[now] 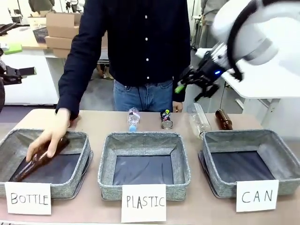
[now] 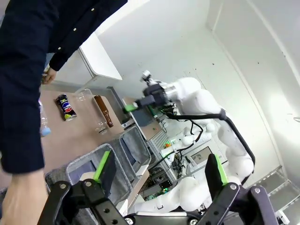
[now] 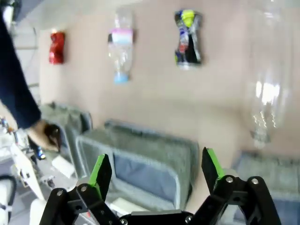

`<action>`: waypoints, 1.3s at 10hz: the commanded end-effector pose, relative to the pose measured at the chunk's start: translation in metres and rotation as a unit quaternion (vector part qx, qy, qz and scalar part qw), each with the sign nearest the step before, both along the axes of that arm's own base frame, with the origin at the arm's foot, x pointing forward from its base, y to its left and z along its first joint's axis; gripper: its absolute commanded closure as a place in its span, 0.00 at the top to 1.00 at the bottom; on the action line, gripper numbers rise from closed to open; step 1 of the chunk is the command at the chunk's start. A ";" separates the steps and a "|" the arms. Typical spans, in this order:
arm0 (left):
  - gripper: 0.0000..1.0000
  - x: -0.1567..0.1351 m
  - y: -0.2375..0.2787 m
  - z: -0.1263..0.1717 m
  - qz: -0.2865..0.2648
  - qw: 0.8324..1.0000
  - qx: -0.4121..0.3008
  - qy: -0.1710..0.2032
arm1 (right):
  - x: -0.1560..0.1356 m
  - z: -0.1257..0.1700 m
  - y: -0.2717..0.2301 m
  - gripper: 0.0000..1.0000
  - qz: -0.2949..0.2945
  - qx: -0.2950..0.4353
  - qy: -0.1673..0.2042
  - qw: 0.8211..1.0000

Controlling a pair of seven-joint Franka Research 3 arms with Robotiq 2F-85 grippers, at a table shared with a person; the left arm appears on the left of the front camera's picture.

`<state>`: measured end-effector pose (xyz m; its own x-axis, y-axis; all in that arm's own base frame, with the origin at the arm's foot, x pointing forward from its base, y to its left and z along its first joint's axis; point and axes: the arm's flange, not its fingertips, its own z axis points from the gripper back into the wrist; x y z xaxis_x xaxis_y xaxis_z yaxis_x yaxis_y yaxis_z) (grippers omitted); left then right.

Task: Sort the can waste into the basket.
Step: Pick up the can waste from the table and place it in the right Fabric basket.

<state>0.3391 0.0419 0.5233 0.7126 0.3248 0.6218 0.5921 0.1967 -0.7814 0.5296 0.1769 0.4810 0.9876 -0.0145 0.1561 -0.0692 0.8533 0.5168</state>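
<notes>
Hovering above the far side of the table, my right gripper (image 1: 196,83) has its fingers spread wide with nothing between them, which suits a hand getting ready to come down on something. My guess is that the dark can (image 1: 166,119) is the target: it lies on its side on the bare table behind the middle basket, signed "PLASTIC" (image 1: 143,165), between a small clear bottle (image 1: 133,118) and a larger clear bottle (image 1: 198,119). My right wrist camera looks down on that same row, and it also shows the red can (image 3: 56,47) lying farther along, past the small bottle; the front camera hides it behind the person.

The basket signed "CAN" (image 1: 286,161) sits at my right end of the row, holding nothing yet, so both cans remain to be sorted.

My left gripper (image 2: 157,178) is likewise open and holds nothing, raised well clear of the table. The person's hand (image 1: 49,135) is lowering a brown bottle (image 1: 40,159) into the basket signed "BOTTLE" (image 1: 9,147), so that end is best left alone. Another brown bottle (image 1: 223,118) lies behind the can basket.
</notes>
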 end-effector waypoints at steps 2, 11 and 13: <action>1.00 0.001 -0.002 0.003 0.002 1.000 -0.010 -0.016 | 0.085 -0.048 0.056 1.00 -0.020 -0.036 0.014 0.999; 1.00 0.001 -0.002 0.003 0.002 1.000 -0.010 -0.016 | 0.121 -0.164 0.094 1.00 -0.032 -0.156 0.010 0.987; 1.00 0.001 -0.002 0.003 0.002 1.000 -0.010 -0.016 | 0.124 -0.167 0.101 1.00 -0.028 -0.160 0.007 0.987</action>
